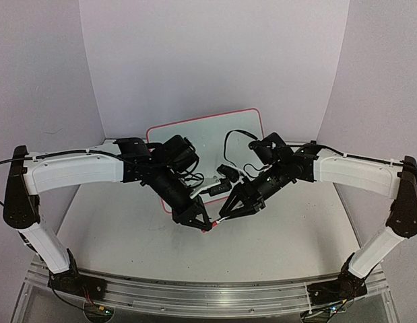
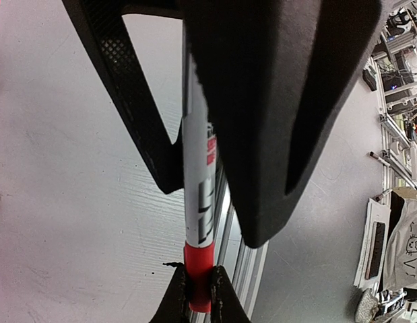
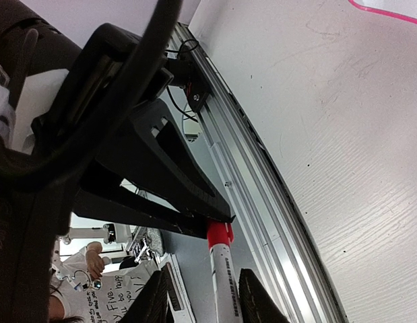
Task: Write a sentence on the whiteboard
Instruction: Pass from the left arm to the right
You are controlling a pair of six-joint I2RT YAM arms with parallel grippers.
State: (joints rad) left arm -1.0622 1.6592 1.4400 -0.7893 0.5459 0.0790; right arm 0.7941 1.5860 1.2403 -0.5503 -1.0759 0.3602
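Observation:
The whiteboard (image 1: 215, 131), white with a pink-red rim, lies at the back centre, partly hidden by both arms. No sentence shows on the part of it I can see. A marker (image 2: 198, 168) with a white barrel and a red cap (image 2: 198, 262) is held level between the two grippers above the table's middle (image 1: 215, 222). My left gripper (image 2: 198, 293) is shut on the red cap. My right gripper (image 3: 205, 299) has its fingers on either side of the white barrel (image 3: 225, 282), and the right wrist view shows them still open around it.
The small black and white things in front of the board are the wrist cameras and their mounts, fixed to the arms. An aluminium rail (image 1: 208, 296) runs along the table's near edge. White walls stand at the back and both sides.

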